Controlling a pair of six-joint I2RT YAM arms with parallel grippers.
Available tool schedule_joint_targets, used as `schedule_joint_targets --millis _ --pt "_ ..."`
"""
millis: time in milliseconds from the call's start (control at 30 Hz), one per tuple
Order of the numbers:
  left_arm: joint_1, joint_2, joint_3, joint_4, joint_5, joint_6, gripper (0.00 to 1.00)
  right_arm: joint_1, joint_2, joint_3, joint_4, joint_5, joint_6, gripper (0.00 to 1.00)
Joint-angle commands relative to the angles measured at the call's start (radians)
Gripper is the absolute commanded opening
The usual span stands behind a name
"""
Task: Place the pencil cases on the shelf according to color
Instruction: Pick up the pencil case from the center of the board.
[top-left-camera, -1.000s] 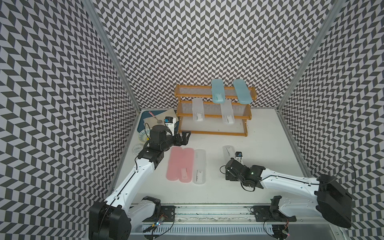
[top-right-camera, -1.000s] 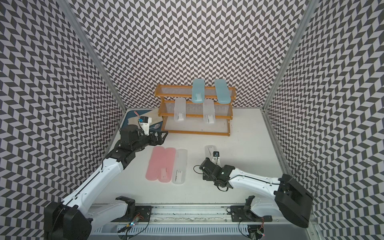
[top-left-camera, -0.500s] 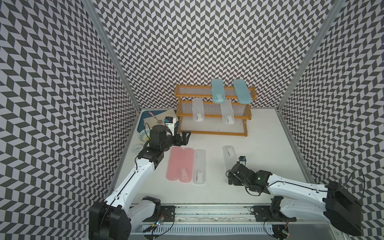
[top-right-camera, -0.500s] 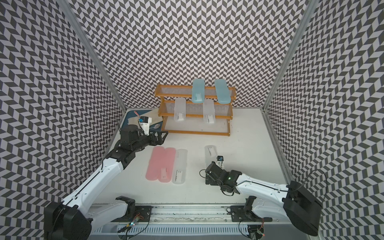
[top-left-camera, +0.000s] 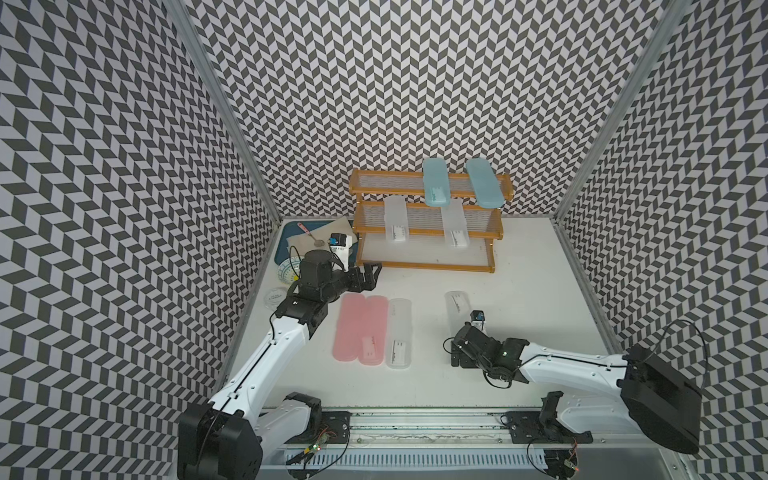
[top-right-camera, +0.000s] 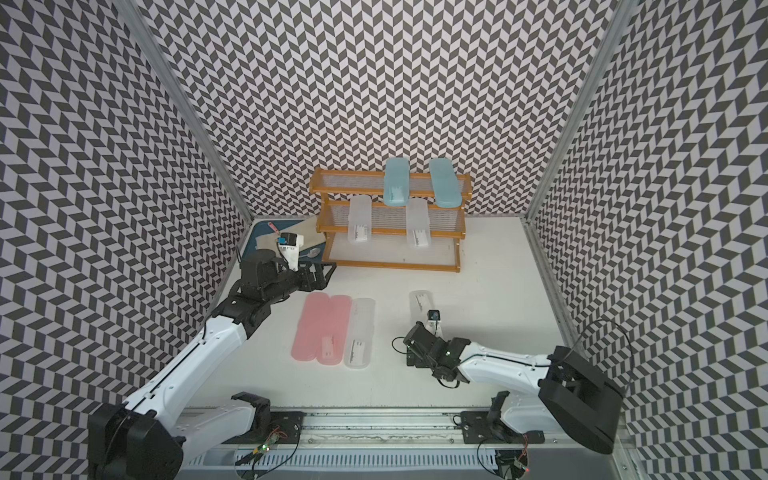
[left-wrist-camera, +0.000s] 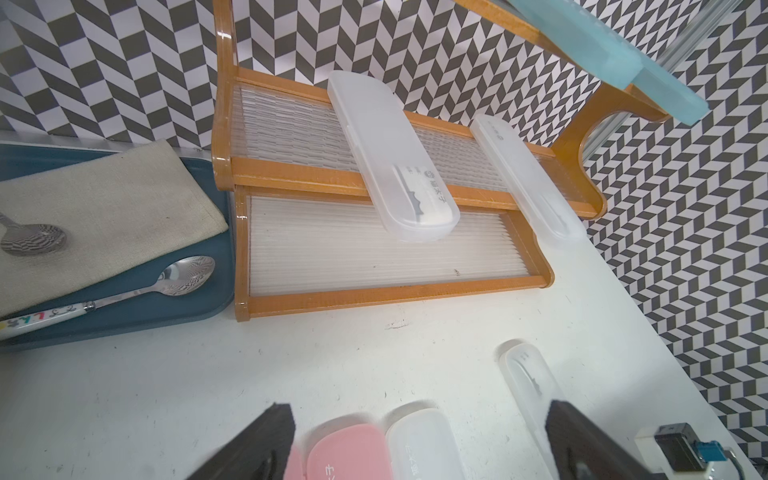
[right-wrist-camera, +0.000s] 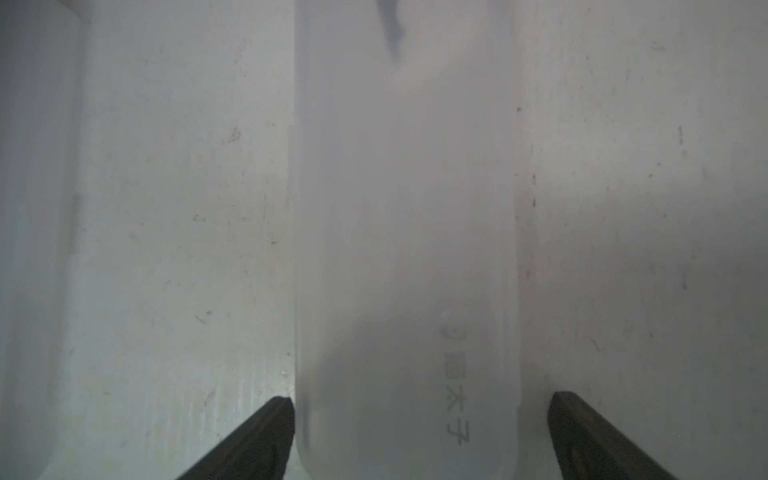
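The shelf (top-left-camera: 428, 266) (top-right-camera: 390, 266) stands at the back, with two light blue pencil cases (top-left-camera: 435, 183) on its top tier and two frosted white ones (top-left-camera: 395, 220) on the middle tier. On the table lie two pink cases (top-left-camera: 359, 328), a white case (top-left-camera: 399, 332) beside them, and another white case (top-left-camera: 456, 307) (right-wrist-camera: 407, 232) to the right. My right gripper (top-left-camera: 459, 347) (right-wrist-camera: 420, 398) is open astride that case's near end, one finger touching its side. My left gripper (top-left-camera: 370, 274) (left-wrist-camera: 419, 407) hangs open and empty above the far ends of the pink cases (left-wrist-camera: 353, 453).
A dark blue tray (top-left-camera: 284, 249) (left-wrist-camera: 124, 324) with a beige cloth and spoons (left-wrist-camera: 183, 272) sits at the back left, against the shelf's side. A patterned bowl and a round clear lid lie by the left wall.
My right gripper has come down over the white case and its jaws have spread wider. The case stayed on the table. The left arm has not moved.
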Motion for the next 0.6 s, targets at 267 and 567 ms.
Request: schedule_joint_targets --millis 267,567 --pt "-0.002 -0.009 0.016 0.004 0.008 0.003 0.99 0.056 0.093 -0.044 0.047 -0.014 0.088 0.83" --pt "-0.002 -0.009 0.015 0.003 0.007 0.004 0.99 0.057 -0.09 -0.025 -0.07 0.082 0.11 0.69"
